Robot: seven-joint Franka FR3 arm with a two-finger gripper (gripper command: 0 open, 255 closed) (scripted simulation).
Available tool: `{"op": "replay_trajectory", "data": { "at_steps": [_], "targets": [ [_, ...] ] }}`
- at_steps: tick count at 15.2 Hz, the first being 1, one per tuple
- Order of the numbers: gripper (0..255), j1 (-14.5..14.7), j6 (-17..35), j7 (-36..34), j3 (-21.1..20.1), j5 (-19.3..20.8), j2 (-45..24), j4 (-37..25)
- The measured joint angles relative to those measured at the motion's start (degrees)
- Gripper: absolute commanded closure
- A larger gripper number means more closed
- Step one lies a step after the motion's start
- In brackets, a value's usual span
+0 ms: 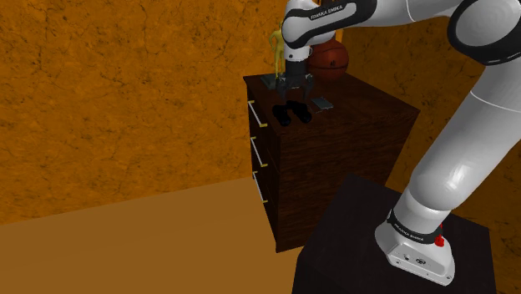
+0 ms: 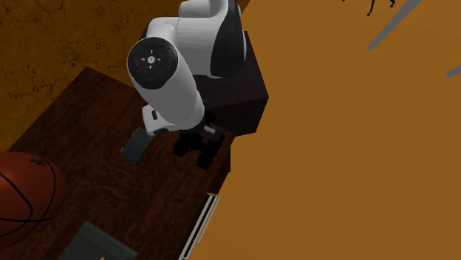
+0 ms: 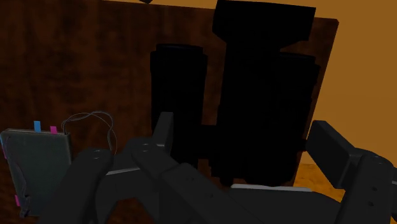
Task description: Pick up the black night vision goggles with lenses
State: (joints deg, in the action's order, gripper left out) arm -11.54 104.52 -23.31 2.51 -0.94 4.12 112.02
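End effector (image 3: pixel 247 137) spread over goggles (image 3: pixel 267 83); shoulder view adds basketball (image 1: pixel 328 60).

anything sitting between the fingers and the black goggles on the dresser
Nothing visible does. The open gripper hangs directly over the goggles, a finger on each side; the grey device lies off to the side on the dresser.

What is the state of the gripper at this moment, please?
Gripper: open, one finger on each side of the black goggles, holding nothing.
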Motion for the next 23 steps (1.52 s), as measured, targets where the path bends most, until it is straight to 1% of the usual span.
{"op": "replay_trajectory", "data": {
  "at_steps": [1,2,13,23],
  "targets": [
    [0,0.0,0.6,0.1,0.0,0.0,-0.1,0.5],
    [255,0.0,0.8,0.1,0.0,0.0,-0.1,0.7],
    [255,0.0,0.9,0.0,0.0,0.0,-0.2,0.7],
    [255,0.0,-6.0,-0.1,0.0,0.0,0.3,-5.7]
  ]
}}
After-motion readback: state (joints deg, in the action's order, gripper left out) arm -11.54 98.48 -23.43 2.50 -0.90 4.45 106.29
